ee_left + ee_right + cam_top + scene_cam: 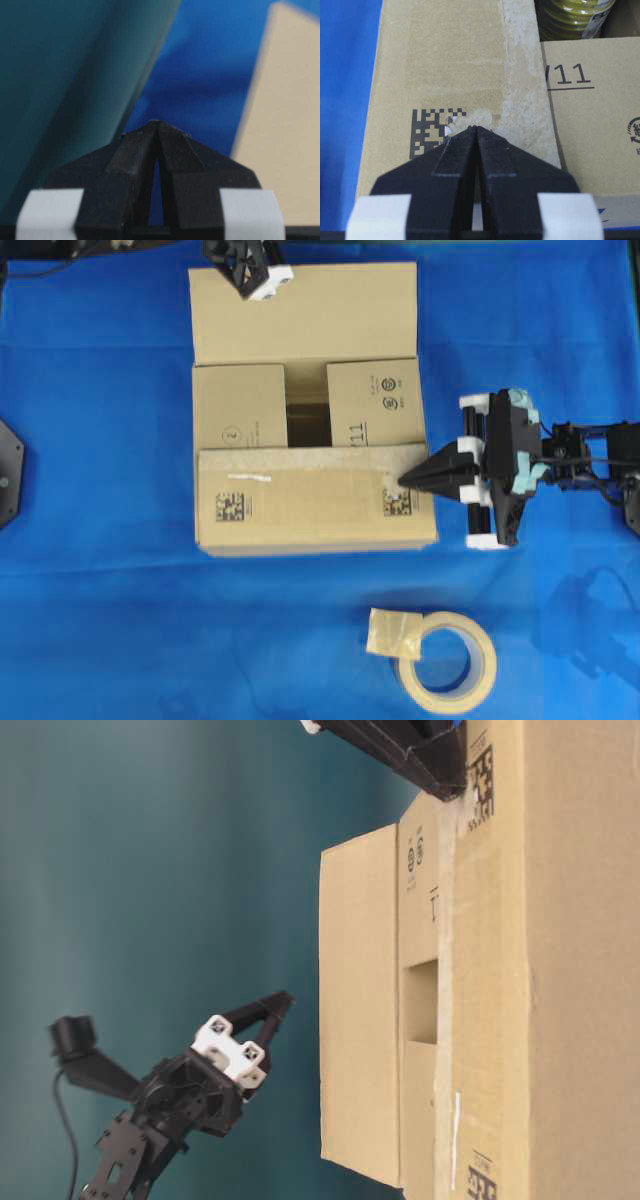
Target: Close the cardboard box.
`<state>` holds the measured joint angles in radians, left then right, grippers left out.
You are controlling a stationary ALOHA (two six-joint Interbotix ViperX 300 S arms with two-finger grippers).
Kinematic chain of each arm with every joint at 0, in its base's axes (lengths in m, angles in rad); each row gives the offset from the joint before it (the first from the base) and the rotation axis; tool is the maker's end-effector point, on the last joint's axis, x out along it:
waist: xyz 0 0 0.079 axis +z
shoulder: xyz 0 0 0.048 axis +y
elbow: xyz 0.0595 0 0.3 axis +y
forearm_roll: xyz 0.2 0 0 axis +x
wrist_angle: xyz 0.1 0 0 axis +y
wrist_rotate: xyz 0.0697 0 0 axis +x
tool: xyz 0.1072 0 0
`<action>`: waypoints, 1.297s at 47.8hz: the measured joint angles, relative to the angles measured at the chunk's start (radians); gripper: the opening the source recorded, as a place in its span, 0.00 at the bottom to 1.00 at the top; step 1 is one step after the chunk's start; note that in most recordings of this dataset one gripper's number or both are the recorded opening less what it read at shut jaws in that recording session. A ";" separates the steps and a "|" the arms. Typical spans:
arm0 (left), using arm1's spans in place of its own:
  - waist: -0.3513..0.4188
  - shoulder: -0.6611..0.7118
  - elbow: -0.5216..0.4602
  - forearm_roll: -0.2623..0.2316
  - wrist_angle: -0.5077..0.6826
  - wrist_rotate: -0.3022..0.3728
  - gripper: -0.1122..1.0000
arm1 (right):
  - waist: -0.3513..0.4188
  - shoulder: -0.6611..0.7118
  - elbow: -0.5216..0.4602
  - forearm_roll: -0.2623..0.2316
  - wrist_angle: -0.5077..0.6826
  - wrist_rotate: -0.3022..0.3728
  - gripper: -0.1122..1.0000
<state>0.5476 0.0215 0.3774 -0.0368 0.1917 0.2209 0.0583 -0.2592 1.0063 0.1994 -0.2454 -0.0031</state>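
The cardboard box (310, 520) sits mid-table. Its two side flaps are folded in and the near flap (300, 490) lies over them. The far flap (330, 315) stands open, leaning back. My right gripper (405, 480) is shut and empty. Its tip rests on the near flap's right end at a printed square code (427, 132), also in the right wrist view (476, 128). My left gripper (262, 282) is shut and empty by the far flap's outer edge, apart from it. It also shows in the table-level view (282, 1003) and the left wrist view (155, 122).
A beige tape roll (447, 662) with a loose tape end lies on the blue cloth (100, 620) in front of the box. A yellow-green roll (575, 17) shows inside the box through the gap between the side flaps. A teal wall (60, 75) is behind.
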 measured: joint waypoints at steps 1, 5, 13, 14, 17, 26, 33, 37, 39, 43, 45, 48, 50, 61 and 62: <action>0.006 0.009 -0.008 0.000 0.012 0.000 0.10 | 0.000 0.000 0.000 0.000 0.000 0.000 0.10; 0.012 0.041 -0.028 -0.002 0.054 0.002 0.10 | 0.000 0.000 -0.002 0.000 -0.002 -0.002 0.10; 0.012 0.075 -0.048 0.000 0.120 0.003 0.10 | -0.002 0.000 0.000 0.000 -0.003 -0.002 0.10; 0.014 0.075 -0.049 0.000 0.126 0.002 0.10 | -0.003 0.000 0.000 0.000 -0.003 -0.002 0.10; 0.011 0.075 -0.051 0.000 0.140 0.002 0.10 | -0.003 0.000 -0.002 0.000 -0.003 -0.002 0.10; -0.011 0.075 -0.051 0.000 0.190 0.002 0.10 | -0.003 0.002 -0.002 0.000 -0.003 -0.002 0.10; -0.018 0.075 -0.063 0.002 0.225 0.003 0.10 | -0.003 0.000 0.000 0.000 -0.005 -0.002 0.10; -0.020 0.074 -0.072 0.002 0.242 0.002 0.10 | -0.003 0.002 0.000 0.000 -0.006 -0.002 0.10; -0.021 0.072 -0.074 0.002 0.250 0.002 0.10 | -0.003 0.002 -0.002 0.000 -0.006 -0.002 0.10; -0.026 0.064 -0.083 0.002 0.270 0.003 0.10 | -0.003 0.002 0.000 0.000 -0.009 -0.002 0.10; -0.029 0.060 -0.086 0.002 0.281 0.003 0.10 | -0.003 0.000 0.000 0.000 -0.011 -0.002 0.10; -0.035 0.054 -0.089 0.002 0.298 0.002 0.10 | -0.003 0.000 0.000 0.000 -0.012 -0.002 0.10; -0.040 0.049 -0.091 0.002 0.305 0.002 0.10 | -0.003 0.002 -0.002 0.000 -0.014 -0.002 0.10; -0.080 0.021 -0.094 0.006 0.334 -0.012 0.10 | -0.006 0.002 -0.002 0.000 -0.017 -0.003 0.10; -0.086 0.018 -0.094 0.006 0.337 -0.015 0.10 | -0.006 0.002 0.000 -0.002 -0.018 -0.003 0.10</action>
<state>0.4617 0.0399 0.2838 -0.0307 0.5292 0.2056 0.0522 -0.2577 1.0063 0.1979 -0.2638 -0.0061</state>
